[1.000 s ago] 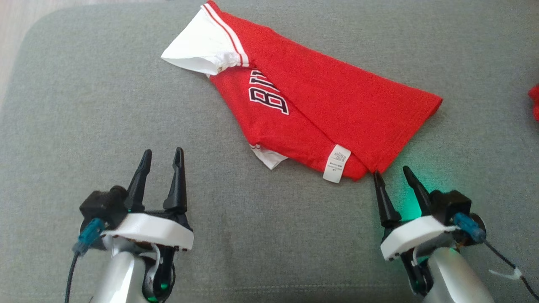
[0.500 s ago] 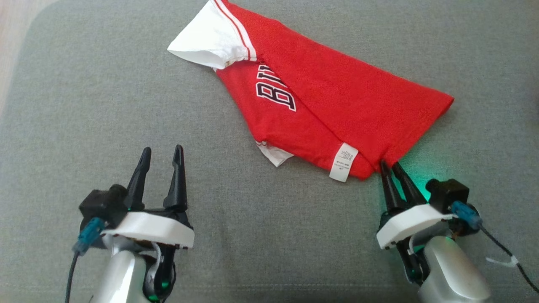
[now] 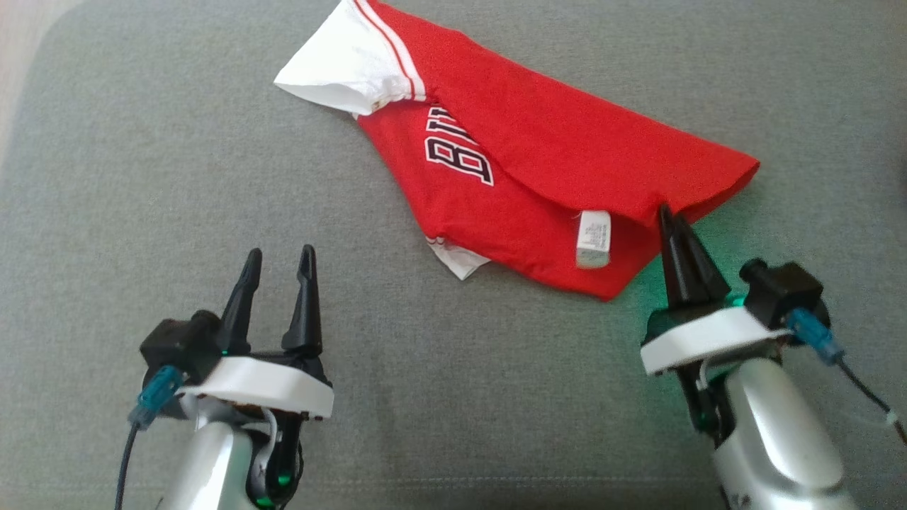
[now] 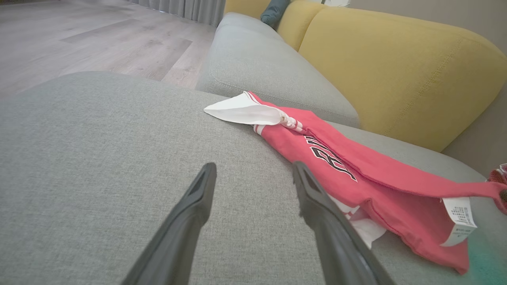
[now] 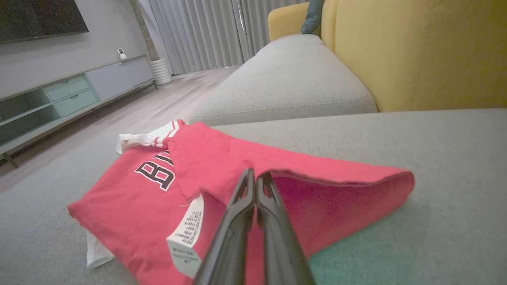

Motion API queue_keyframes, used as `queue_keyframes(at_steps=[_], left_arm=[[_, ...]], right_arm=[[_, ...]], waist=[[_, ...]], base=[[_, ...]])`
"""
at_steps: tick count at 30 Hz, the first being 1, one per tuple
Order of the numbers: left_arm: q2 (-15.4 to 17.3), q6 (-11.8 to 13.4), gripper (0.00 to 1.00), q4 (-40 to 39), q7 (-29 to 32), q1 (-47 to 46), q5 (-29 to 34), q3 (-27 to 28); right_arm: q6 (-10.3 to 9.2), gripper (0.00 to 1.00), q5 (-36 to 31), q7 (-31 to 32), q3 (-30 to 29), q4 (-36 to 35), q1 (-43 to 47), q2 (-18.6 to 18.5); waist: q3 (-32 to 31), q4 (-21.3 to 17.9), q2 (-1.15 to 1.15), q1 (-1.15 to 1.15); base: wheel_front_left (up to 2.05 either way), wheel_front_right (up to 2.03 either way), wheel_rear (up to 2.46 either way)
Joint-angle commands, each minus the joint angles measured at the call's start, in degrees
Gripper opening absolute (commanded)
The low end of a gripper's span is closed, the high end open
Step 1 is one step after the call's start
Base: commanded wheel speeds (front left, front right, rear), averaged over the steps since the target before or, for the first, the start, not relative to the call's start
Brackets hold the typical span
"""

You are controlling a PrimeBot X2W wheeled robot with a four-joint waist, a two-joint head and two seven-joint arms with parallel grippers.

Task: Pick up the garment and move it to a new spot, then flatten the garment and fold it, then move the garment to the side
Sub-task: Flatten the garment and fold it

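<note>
Pinches raised hem of red garment [image 3: 567,149] between closed right fingers [image 3: 682,258], right of centre; holds left fingers [image 3: 305,304] spread, empty, lower left, over grey sofa [image 3: 142,177].

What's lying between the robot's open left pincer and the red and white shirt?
Nothing, just bare grey fabric sofa cushion between the left pincer and the red and white shirt; the head view shows it.

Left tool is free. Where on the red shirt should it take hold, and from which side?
I'd take the red shirt at its near-left corner, where the small white sleeve pokes out, sliding in low from the robot's side. That edge lies flat, facing the open left tool; the right tool pinches the raised hem.
</note>
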Motion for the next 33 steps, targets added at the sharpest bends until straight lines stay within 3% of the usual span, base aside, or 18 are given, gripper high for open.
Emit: queue_keyframes(at_steps=[1,11,22,26,31,32,33], left_arm=[[0.14,0.27,1.00,-1.97,-0.70,-1.05,-0.46,1.50],[0.14,0.96,1.00,-2.83,-0.70,-2.44,-2.72,-1.40],[0.14,1.38,1.00,-3.36,-0.70,-3.22,-4.34,-5.26],[0.14,1.54,1.00,-3.60,-0.70,-3.25,-4.58,-6.37],[0.14,1.49,1.00,-3.54,-0.70,-3.42,-4.28,-6.74],[0.14,1.49,1.00,-3.48,-0.70,-3.42,-4.17,-6.75],[0.14,1.47,1.00,-3.40,-0.70,-3.40,-4.07,-6.81]], right_arm=[[0.37,0.00,-0.85,-0.62,0.91,-2.14,-2.54,-0.12],[0.37,0.00,-12.28,2.09,-9.95,4.69,-19.92,-1.38],[0.37,0.00,-23.45,5.39,-22.29,20.24,-38.49,-13.73],[0.37,0.00,-29.44,4.84,-28.07,24.42,-42.42,-15.90],[0.37,0.00,-36.18,3.06,-33.83,24.64,-46.13,-16.73],[0.37,0.03,-37.62,3.10,-34.96,24.79,-46.53,-16.54],[0.37,0.32,-38.83,3.44,-36.19,25.21,-46.80,-16.26]], waist=[[0.15,0.27,0.00,0.00],[2.32,5.92,0.00,0.00],[5.32,14.14,0.00,0.00],[5.90,16.11,0.00,0.00],[6.24,16.77,0.00,0.00],[6.24,16.74,0.00,0.00],[6.21,16.70,0.00,0.00]], base=[[0.00,0.00,0.00],[0.00,0.00,0.00],[0.00,0.00,0.00],[0.00,0.00,0.00],[0.00,0.00,0.00],[0.00,0.00,0.00],[0.00,0.00,0.00]])
